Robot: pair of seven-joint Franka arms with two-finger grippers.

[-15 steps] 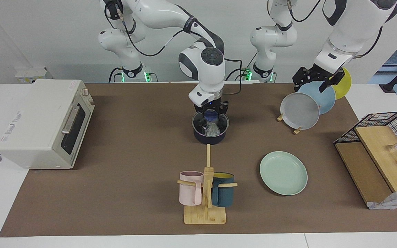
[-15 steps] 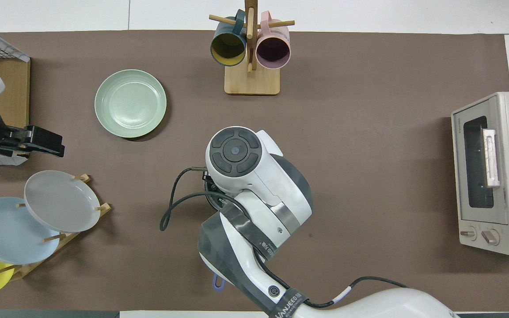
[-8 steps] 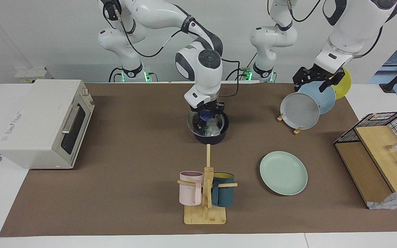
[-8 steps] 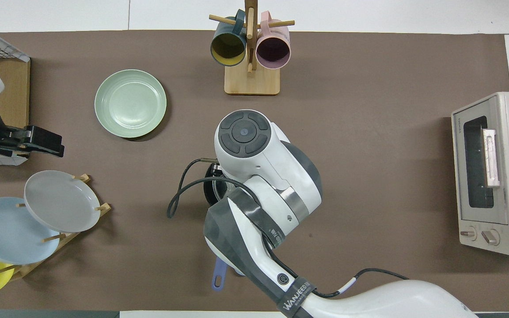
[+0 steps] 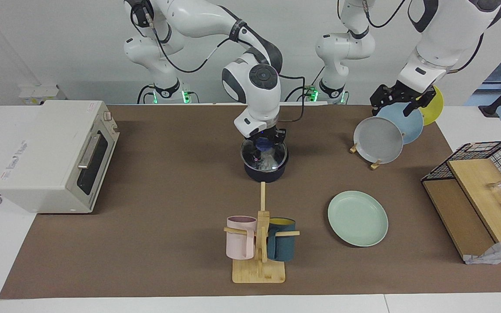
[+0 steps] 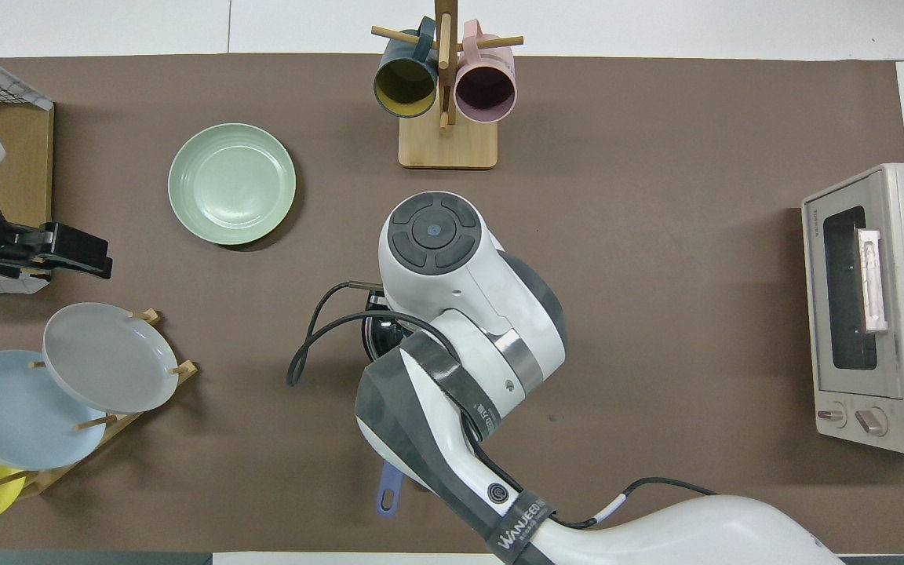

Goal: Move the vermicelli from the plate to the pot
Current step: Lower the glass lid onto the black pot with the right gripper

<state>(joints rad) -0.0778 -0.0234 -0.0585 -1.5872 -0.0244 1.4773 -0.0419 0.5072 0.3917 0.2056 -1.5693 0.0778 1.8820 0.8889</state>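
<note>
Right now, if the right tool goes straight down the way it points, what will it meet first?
Most likely the pot's rim, with the glass lid it holds. The right tool points down over the pot's mouth; depth is unclear, so the lid may already touch the rim.

Right gripper risen slightly above pot; glass lid in its grip.

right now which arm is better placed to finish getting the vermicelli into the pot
The right arm. Its tool hangs directly over the pot, where it holds the glass lid; the plate is bare. The left tool waits over the upright plates.
</note>
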